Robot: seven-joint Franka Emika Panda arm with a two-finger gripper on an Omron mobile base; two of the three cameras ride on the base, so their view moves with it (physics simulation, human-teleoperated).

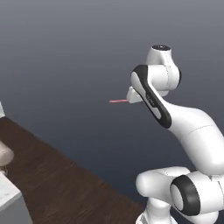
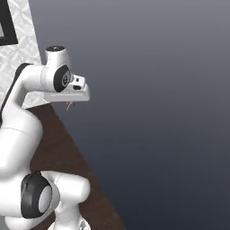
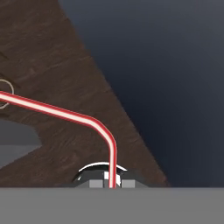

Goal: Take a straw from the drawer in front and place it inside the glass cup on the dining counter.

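Clearly the carrying step is in hand: the gripper is clenched on the straw, which rises from between the two dark finger tips, bends over and runs off toward the left edge of the hand view. From the left base view the straw pokes out sideways as a short pink stub from the raised hand, high above the dark wooden floor; from the right base view a faint pink sliver shows just under the hand. The pick from the drawer looks done, and what remains, by my reckoning, is travel and placement: the base and arm would need to bring the dining counter and its glass cup into sight, then line the free end of the straw over the cup's mouth and lower it before letting go. Much is hard to read here. A pale marble-like corner sits at the lower left of the left base view, cut off by the frame, and I cannot tell whether it is the dining counter. A faint ring at the left edge of the hand view, just beside the straw, is too cropped to identify. Most of the background is blank dark grey.
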